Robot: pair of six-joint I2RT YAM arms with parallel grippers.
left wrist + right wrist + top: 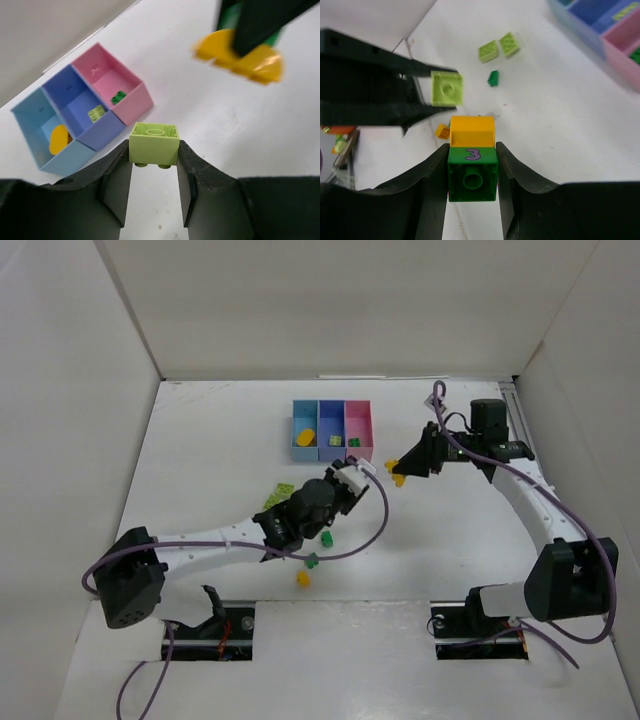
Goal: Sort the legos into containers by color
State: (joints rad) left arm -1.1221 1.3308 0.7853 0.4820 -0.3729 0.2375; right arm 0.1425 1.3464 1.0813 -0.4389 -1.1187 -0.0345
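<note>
Left pincer point(154, 162): black fingers clamped on a studded, square lime brick point(154, 141), near the bins.
Right pincer point(472, 167): clamped on a green brick point(472, 176) marked 3, with a yellow piece point(472, 131) joined on.
Bins point(107, 134): three shiny plastic boxes in a row.

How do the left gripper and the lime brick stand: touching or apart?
Touching. In the left wrist view the left gripper clamps the lime brick between its fingers, with no gap on either side.

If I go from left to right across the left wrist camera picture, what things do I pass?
light blue bin → purple bin → pink bin → lime brick → yellow-and-green lego stack
</note>
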